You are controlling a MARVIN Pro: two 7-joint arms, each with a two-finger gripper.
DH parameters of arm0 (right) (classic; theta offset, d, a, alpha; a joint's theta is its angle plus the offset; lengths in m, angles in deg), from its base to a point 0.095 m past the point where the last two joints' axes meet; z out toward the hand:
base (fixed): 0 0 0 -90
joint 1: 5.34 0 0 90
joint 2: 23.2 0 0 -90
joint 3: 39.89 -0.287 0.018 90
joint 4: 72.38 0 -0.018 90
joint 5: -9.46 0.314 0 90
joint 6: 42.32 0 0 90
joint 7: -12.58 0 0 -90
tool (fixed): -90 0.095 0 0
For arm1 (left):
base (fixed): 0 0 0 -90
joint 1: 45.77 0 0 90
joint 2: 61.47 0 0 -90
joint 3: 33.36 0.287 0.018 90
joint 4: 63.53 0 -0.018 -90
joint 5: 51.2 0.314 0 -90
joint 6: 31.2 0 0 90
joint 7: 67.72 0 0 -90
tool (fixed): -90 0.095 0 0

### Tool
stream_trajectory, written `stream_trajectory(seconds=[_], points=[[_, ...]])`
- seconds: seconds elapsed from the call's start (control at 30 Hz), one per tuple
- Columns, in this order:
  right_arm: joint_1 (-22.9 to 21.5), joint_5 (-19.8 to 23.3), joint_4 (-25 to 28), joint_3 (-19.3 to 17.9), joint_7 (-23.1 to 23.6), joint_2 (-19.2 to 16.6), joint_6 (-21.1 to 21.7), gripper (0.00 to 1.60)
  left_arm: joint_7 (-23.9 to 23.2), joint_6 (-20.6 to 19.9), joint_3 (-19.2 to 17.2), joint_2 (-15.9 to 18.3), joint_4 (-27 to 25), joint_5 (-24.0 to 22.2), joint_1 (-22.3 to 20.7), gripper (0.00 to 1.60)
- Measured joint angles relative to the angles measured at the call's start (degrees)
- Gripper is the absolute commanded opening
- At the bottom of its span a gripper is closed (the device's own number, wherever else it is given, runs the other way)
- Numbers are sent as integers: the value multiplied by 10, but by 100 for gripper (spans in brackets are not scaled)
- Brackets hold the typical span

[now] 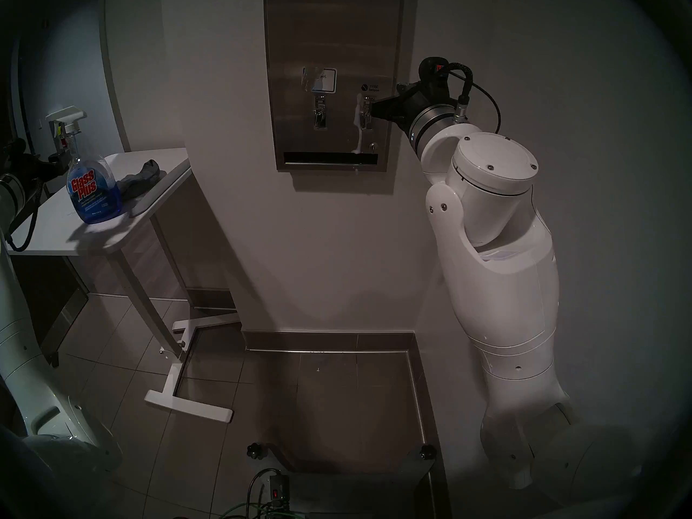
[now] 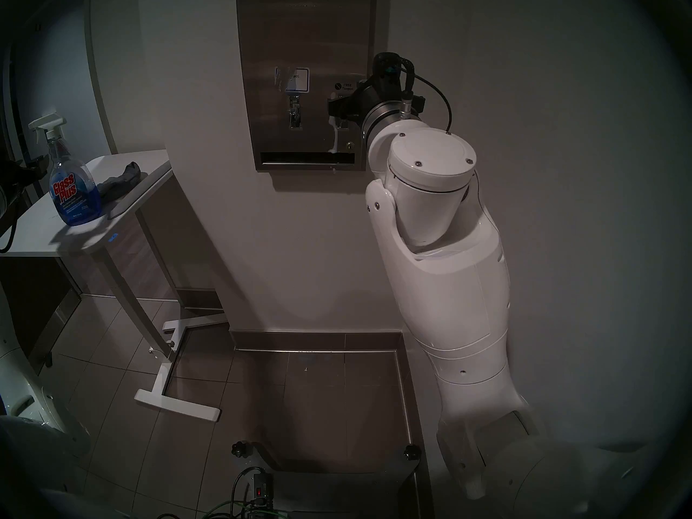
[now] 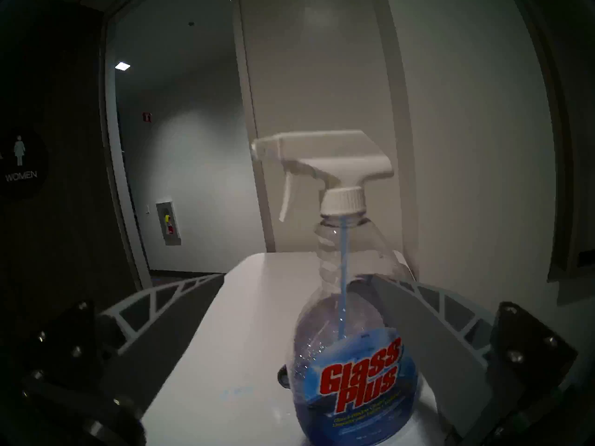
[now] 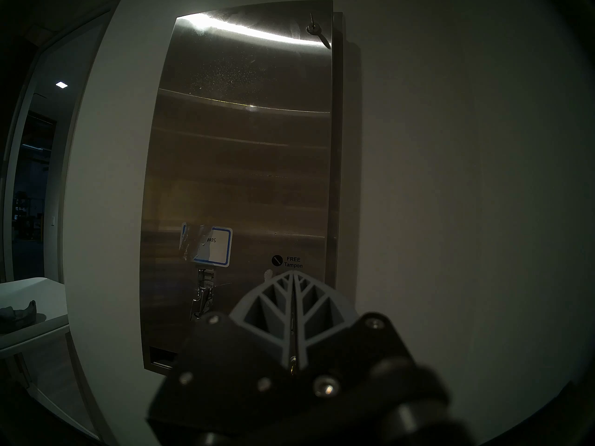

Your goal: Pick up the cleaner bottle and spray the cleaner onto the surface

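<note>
From the head view, grey floor tiles [image 1: 209,361] lie nearest, and at ten o'clock a white table [image 1: 56,222] carries the Glass Plus cleaner bottle [image 1: 91,186] upright beside a grey cloth [image 1: 144,177], with the left gripper [image 3: 299,307] spread wide on either side of the bottle, not touching it. Farther off at twelve o'clock, the stainless-steel dispenser panel [image 1: 333,39] hangs on the white wall [image 1: 524,95], whitish foam drips [image 1: 359,132] running down past its right lever toward the bottom slot [image 1: 318,158]. The right gripper [image 4: 293,276] is pressed shut and empty, level with that lever.
</note>
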Motion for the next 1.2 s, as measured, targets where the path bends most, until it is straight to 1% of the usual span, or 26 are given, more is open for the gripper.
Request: stream_trajectory(seconds=[0.2, 0.4, 0.53, 0.63, 0.7, 0.8, 0.87, 0.93, 1.2], points=[[0, 0, 0, 0, 0, 0, 0, 0, 3, 9, -14, 1, -20, -11, -11, 160], [0, 0, 0, 0, 0, 1, 0, 0, 4, 25, -11, 6, -39, -33, -33, 160], [0, 0, 0, -1, 0, 1, 0, 0, 4, 46, 19, 9, -54, -67, -56, 160], [0, 0, 0, -1, 0, 2, 0, 0, 3, 56, 38, 8, -57, -83, -67, 160], [0, 0, 0, -1, 1, 2, 0, 0, 3, 66, 58, 2, -57, -98, -78, 160], [0, 0, 0, -1, 1, 2, 0, 0, 1, 81, 97, -19, -53, -119, -95, 160], [0, 0, 0, -1, 1, 2, 0, 0, 0, 85, 109, -27, -50, -124, -98, 160], [0, 0, 0, -1, 1, 3, 0, 0, -4, 91, 130, -42, -42, -131, -102, 160], [0, 0, -1, -2, 1, 3, 0, 0, -15, 109, 210, -103, 9, -150, -107, 160]])
